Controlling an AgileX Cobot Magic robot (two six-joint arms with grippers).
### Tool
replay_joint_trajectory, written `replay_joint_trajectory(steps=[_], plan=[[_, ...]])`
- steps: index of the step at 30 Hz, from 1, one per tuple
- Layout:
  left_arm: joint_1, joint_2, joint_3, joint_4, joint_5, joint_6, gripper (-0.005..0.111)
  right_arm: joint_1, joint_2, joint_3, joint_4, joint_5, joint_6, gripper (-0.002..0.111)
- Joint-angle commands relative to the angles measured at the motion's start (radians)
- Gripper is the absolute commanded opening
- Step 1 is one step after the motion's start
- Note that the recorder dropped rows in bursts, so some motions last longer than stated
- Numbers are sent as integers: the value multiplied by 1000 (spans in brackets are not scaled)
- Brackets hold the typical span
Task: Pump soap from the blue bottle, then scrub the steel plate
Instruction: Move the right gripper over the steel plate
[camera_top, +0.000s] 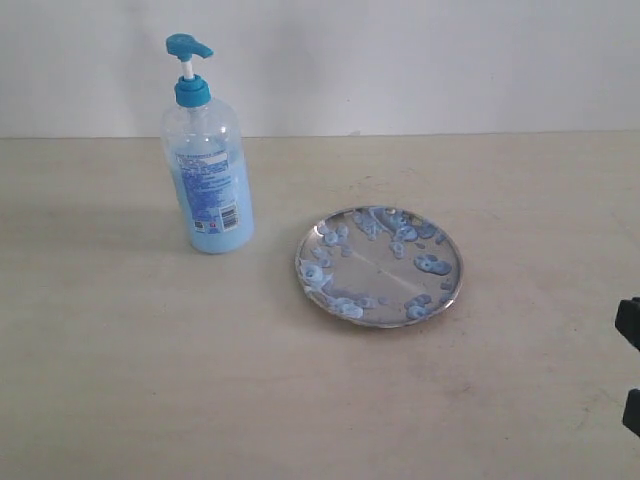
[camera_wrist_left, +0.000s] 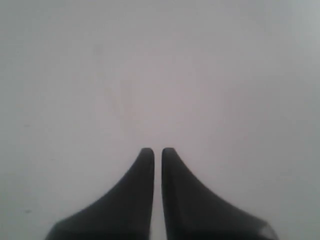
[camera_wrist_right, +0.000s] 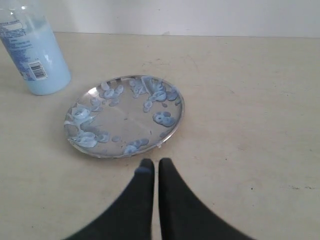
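The blue bottle (camera_top: 208, 190) is standing upright on the table (camera_top: 150, 380), left of centre in the exterior view, with its pump head (camera_top: 188, 46) raised and light blue liquid filling most of the clear body. The right wrist view is cutting the bottle off above the label, so the pump is not showing there. The steel plate (camera_top: 375, 262) is lying flat on the table near the bottle, to its right and apart from it. The plate is holding the soap (camera_top: 428, 263) as pale blue blobs and rings, mostly along the rim, while a bare strip is running across its middle. The right gripper (camera_wrist_right: 152, 162) is hovering well above the table, away from the plate; its fingers are sitting almost together with only a thin slit between them, and they are gripping nothing. The left gripper (camera_wrist_left: 156, 150) is showing the same near-closed, empty posture against a plain pale surface that cannot be identified. Dark shapes (camera_top: 630, 325) are entering at the right edge of the exterior view, cut off and hard to make out.
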Motion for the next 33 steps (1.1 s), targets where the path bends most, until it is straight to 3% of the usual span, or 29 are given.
replay_joint_trajectory(steps=[1,3,6,8,11,14,21,24,28,31,33], plan=[[5,-247,35,-5,481,12,4,3,-1,6,1,-3,4,0],[5,-348,58,-5,608,16,4,3,-1,6,1,-12,4,0],[5,-470,113,-7,632,12,4,3,-1,6,-3,-64,-20,0],[-1,-543,164,-7,640,-75,4,3,-1,6,-5,-117,-68,0],[-42,-630,267,-63,754,-285,4,3,-1,-6,-5,-199,-183,0],[-85,-692,404,-39,869,-269,4,3,-1,-61,-5,-272,-348,0],[-102,-708,703,-44,740,-229,4,3,11,-388,7,-226,-655,0],[-101,-708,757,-67,745,-227,4,3,65,-544,7,-183,-667,0],[-101,-708,819,-67,849,-227,4,3,217,-687,8,-151,-649,0],[-101,-708,844,-67,899,-266,4,3,416,-746,10,-107,-568,0],[-102,-708,844,-75,988,-322,4,3,664,-784,95,-48,-470,0]])
